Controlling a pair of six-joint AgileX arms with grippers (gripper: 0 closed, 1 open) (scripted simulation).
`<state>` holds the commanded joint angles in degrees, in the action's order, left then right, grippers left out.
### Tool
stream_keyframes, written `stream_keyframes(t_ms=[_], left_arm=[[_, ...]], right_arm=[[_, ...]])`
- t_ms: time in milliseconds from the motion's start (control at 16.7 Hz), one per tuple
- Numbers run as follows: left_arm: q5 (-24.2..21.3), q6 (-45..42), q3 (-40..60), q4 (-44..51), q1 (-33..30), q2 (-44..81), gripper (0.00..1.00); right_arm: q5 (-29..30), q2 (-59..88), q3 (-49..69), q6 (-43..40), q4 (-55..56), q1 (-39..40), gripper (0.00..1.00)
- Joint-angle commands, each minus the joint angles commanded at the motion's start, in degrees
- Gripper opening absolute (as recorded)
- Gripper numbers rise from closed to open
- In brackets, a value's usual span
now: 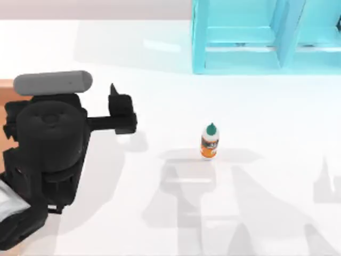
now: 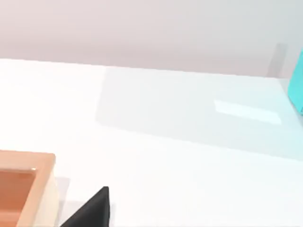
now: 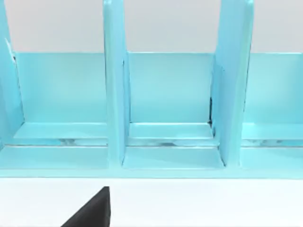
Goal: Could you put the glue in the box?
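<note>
The glue (image 1: pixel 210 141) stood upright on the white bench (image 1: pixel 266 117), near the middle, well apart from both arms. The left hand (image 1: pixel 121 109) hung over the bench's left side, beside the box (image 2: pixel 28 182); whether it was spread I cannot tell. A cyan shelf (image 3: pixel 165 109) stood at the far edge.
</note>
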<state>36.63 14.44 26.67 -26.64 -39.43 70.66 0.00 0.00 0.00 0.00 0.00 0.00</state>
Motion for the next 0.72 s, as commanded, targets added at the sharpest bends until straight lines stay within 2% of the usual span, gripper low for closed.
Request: stream_keyframes(t_ms=[420, 720], left_arm=[[17.6, 7.28, 13.02, -13.01, -19.02, 33.86, 1.0], [26.28, 11.53, 19.83, -19.81, -28.43, 50.55, 1.0]], right_arm=[[0.0, 0.0, 0.0, 0.0, 0.0, 0.0, 1.0], [0.0, 0.0, 0.0, 0.0, 0.0, 0.0, 1.0]])
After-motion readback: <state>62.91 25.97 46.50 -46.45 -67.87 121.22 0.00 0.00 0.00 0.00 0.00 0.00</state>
